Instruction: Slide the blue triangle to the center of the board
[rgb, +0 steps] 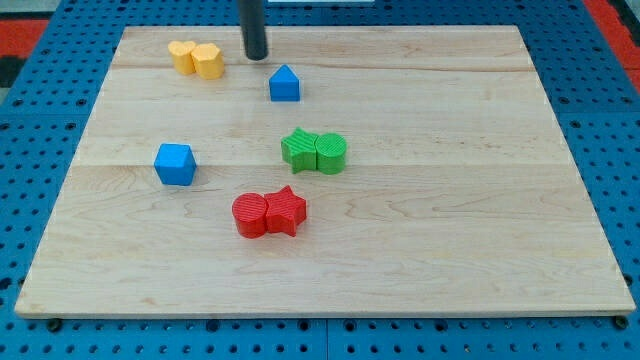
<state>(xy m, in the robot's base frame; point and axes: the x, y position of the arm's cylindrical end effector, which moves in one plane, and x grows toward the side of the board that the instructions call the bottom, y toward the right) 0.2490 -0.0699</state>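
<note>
Resting on wooden board (480, 250), blue triangle (285, 84) just below-right of my tip (257, 56), tool without jaws

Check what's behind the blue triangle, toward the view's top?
Behind the blue triangle, bare board, then my tip up and to the view's left, apart from it. The rod hides a small strip of board behind itself; nothing else is covered.

No readable text, label, brand, number or sign appears anywhere in the view. The wooden board (400, 270), the coloured blocks and the blue pegboard (40, 120) beneath the board carry no lettering or markings.
</note>
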